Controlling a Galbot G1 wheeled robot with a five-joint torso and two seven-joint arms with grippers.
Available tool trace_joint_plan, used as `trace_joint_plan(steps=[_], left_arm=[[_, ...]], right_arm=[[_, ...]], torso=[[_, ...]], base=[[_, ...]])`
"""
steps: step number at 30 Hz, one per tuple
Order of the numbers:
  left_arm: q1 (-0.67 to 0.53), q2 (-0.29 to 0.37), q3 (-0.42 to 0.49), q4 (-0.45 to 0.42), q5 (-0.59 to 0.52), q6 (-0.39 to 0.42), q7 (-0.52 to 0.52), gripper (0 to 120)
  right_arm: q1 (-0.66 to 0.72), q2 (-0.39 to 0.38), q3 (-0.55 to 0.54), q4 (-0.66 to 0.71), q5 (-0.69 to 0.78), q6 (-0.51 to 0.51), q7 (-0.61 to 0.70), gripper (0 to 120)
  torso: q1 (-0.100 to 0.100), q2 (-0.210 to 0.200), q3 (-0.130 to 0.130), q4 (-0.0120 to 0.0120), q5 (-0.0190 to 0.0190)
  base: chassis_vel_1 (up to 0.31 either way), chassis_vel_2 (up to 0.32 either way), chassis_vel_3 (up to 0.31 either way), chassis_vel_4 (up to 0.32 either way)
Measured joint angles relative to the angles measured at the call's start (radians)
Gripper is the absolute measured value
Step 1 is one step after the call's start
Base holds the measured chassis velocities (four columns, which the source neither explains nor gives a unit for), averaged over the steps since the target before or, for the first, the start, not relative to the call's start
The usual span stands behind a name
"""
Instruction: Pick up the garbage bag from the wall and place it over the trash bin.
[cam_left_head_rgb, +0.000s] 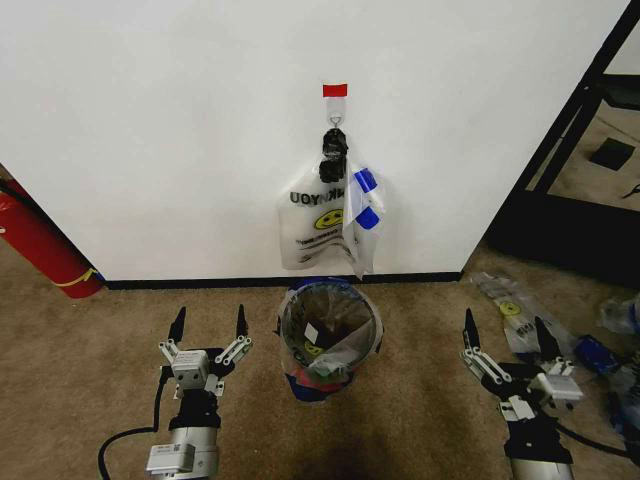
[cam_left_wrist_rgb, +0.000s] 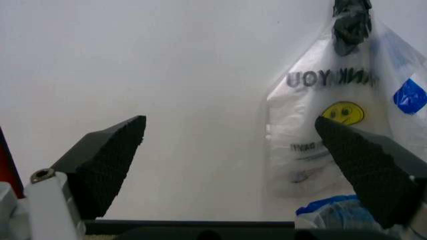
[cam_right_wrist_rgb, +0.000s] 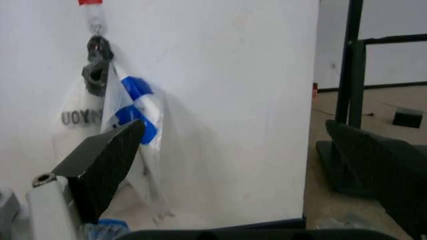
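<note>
Grippers sat high on either side of the trash bin (cam_left_head_rgb: 330, 340), left gripper (cam_left_head_rgb: 208, 325) and right gripper (cam_left_head_rgb: 505, 337) both spread wide and empty. You had the garbage bag (cam_left_head_rgb: 325, 222) hanging from the hook (cam_left_head_rgb: 335, 128) on the wall (cam_left_head_rgb: 160, 120) (directly above the bin); best grasp it near the bunched top.

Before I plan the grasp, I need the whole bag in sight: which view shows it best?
The head view: the bag hangs whole from the hook. The left wrist view crops its edges; the right wrist view shows it side-on, partly behind a finger.
</note>
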Motion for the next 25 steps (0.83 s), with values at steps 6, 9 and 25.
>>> trace_joint_plan(steps=[6, 9, 25], left_arm=[[-0.001, 0.002, 0.004, -0.009, 0.0, 0.014, -0.002, 100], [0.0, -0.001, 0.007, -0.01, 0.001, 0.014, -0.003, 100], [0.006, -0.03, 0.03, 0.01, 0.014, 0.01, -0.01, 100]], right_arm=[[0.012, 0.001, -0.029, 0.007, -0.04, -0.045, 0.005, 100], [0.012, 0.0, -0.033, 0.003, -0.041, -0.048, 0.005, 100], [0.0, -0.012, -0.062, 0.008, -0.062, -0.084, -0.016, 100]], torso=[[0.0, 0.0, 0.0, -0.0001, 0.0], [0.0, 0.0, 0.0, -0.0001, 0.0001], [0.0, 0.0, 0.0, -0.0001, 0.0001]], base=[[0.0, 0.0, 0.0, 0.0], [0.0, 0.0, 0.0, 0.0], [0.0, 0.0, 0.0, 0.0]])
